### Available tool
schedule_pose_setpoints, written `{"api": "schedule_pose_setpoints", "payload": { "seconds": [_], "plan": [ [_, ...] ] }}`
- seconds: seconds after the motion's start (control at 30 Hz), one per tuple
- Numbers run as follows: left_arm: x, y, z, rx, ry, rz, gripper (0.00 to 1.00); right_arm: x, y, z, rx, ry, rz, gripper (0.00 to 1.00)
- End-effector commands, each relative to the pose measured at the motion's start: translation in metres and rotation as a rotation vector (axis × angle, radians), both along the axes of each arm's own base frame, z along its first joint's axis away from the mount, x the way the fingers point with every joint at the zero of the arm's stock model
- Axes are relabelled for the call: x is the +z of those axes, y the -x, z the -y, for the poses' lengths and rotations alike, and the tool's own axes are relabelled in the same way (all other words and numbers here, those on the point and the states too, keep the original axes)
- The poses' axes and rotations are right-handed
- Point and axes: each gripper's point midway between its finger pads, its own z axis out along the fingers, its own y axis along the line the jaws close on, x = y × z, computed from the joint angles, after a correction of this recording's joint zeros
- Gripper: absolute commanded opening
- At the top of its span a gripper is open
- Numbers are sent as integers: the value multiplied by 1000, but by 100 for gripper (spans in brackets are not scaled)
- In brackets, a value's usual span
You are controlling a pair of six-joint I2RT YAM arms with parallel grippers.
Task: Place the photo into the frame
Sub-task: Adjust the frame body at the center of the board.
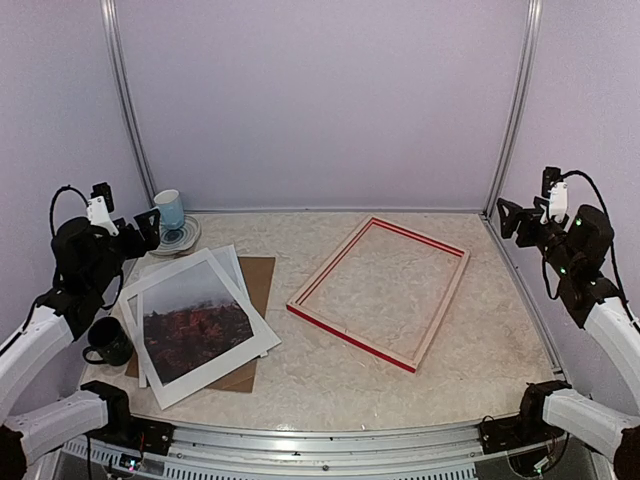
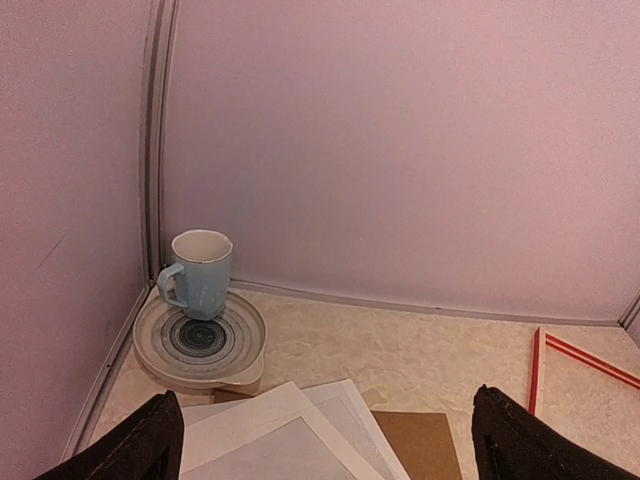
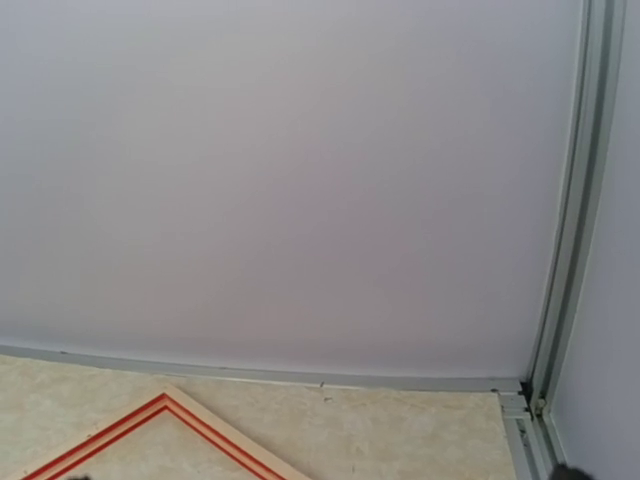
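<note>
Pale table (image 1: 330, 385) is seen nearest. On its left, the photo (image 1: 195, 325) is piled face up with white sheets (image 1: 232, 262) and a brown board (image 1: 262, 275). The frame (image 1: 380, 290) is laid well apart, rightward. The left tool (image 1: 148, 228) and right tool (image 1: 510, 215) are held high, spread wide, empty. The thin photo could be creased, or the other sheets dragged along, if it is pinched badly.
</note>
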Motion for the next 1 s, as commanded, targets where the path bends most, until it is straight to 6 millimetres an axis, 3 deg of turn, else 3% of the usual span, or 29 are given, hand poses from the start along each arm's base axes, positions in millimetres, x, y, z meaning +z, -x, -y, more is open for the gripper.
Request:
{"api": "schedule_pose_setpoints", "payload": {
  "seconds": [0.0, 0.33, 0.57, 0.63, 0.73, 0.83, 0.97],
  "plan": [
    [22, -1, 1, 2, -4, 55, 99, 23, 2, -7, 25, -3, 63, 99],
    [33, -10, 11, -50, 60, 6, 99, 17, -5, -15, 64, -14, 22, 99],
    [36, -16, 22, -99, 62, -54, 99, 14, -13, -26, 125, -182, -42, 99],
    [33, -16, 25, -113, 69, -48, 99, 16, -13, -33, 171, -244, -59, 99],
    [31, -13, 29, -141, 83, -21, 99, 18, -1, -65, 370, -183, -50, 99],
    [31, -11, 25, -125, 84, -9, 99, 19, 14, -75, 462, -210, 23, 99],
    [30, -12, 19, -90, 84, -11, 99, 1, 3, -47, 285, -358, -25, 99]
  ]
}}
